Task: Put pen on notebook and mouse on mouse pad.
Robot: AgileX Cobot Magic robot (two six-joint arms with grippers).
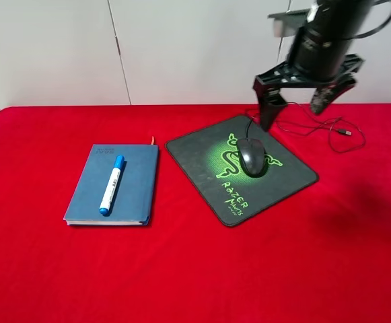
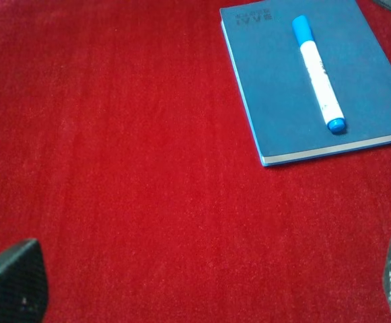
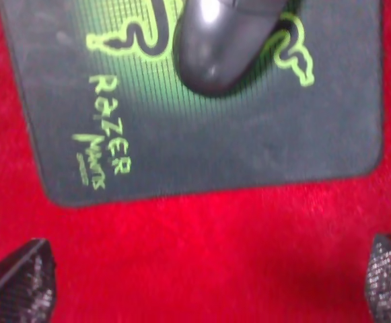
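The blue notebook (image 1: 136,180) lies flat at the left of the red table, and the white pen (image 1: 112,184) with its blue cap rests lengthwise on its cover. Both appear in the left wrist view, notebook (image 2: 363,87) and pen (image 2: 317,73), well ahead of my open left gripper (image 2: 205,286), which holds nothing. The black mouse (image 1: 252,156) sits on the green logo of the mouse pad (image 1: 195,158). My right gripper (image 1: 294,111) hangs open above the red cloth off the pad's near right edge. In the right wrist view, the mouse (image 3: 225,40) and pad (image 3: 202,141) lie beyond the empty right gripper (image 3: 202,289).
The mouse's thin black cable (image 1: 316,128) loops over the red cloth behind the pad and ends in a USB plug (image 1: 345,132). A white wall (image 1: 182,47) runs along the back edge of the table. The left arm is outside the high view.
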